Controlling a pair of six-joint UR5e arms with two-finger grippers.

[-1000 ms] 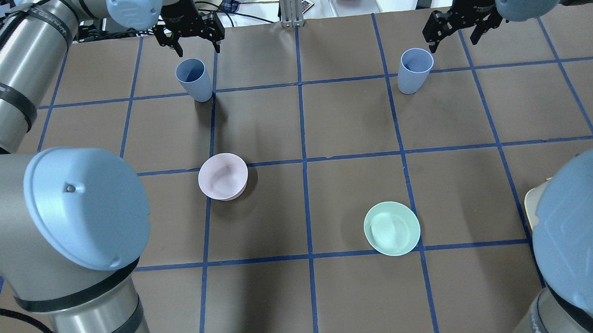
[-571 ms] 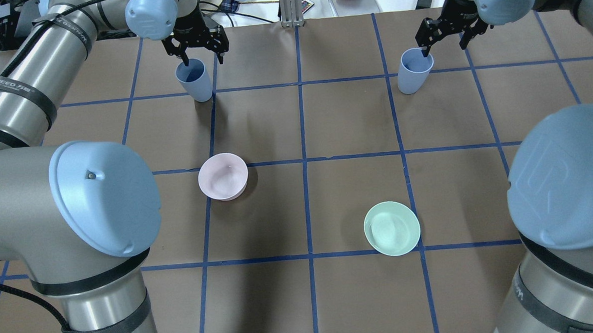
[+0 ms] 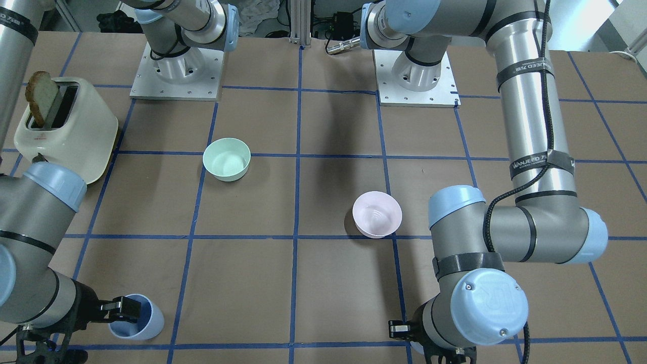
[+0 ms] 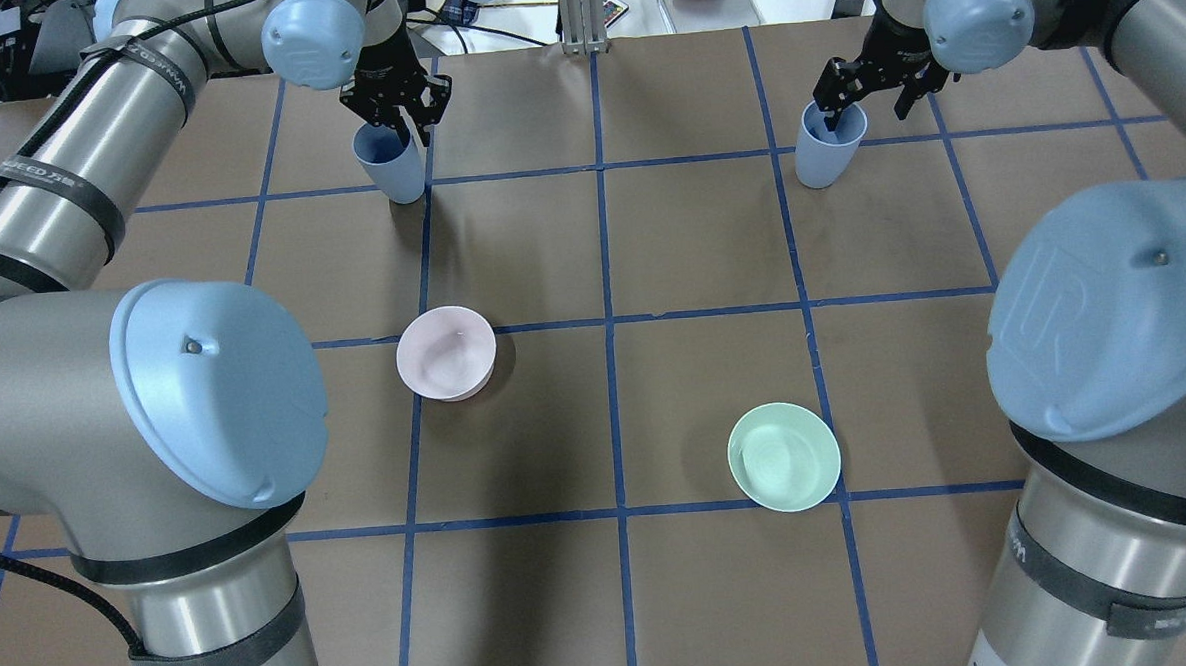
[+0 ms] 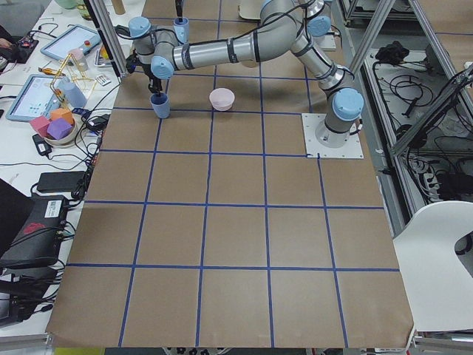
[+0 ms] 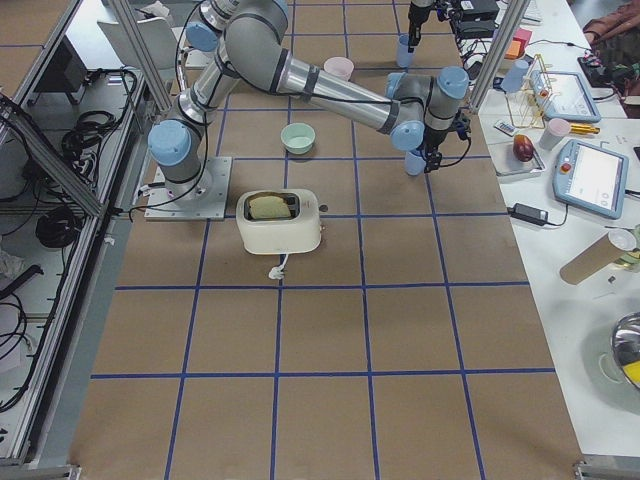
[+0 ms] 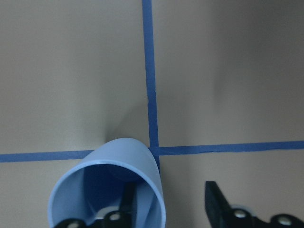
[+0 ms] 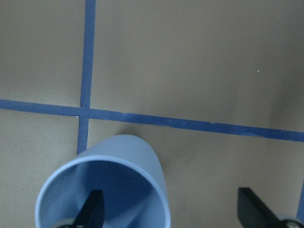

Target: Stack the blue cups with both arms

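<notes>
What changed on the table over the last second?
Both grippers lowered: the left gripper now straddles the rim of the left blue cup, the right gripper that of the right blue cup, one finger inside each, left jaws closing, right jaws open, nothing gripped. Cups, pink bowl and mint-green bowl stayed put.

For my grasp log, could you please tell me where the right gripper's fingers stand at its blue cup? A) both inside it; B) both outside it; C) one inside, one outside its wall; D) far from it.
C: the right wrist view shows one finger of the right gripper inside the blue cup, the other outside its wall.
</notes>
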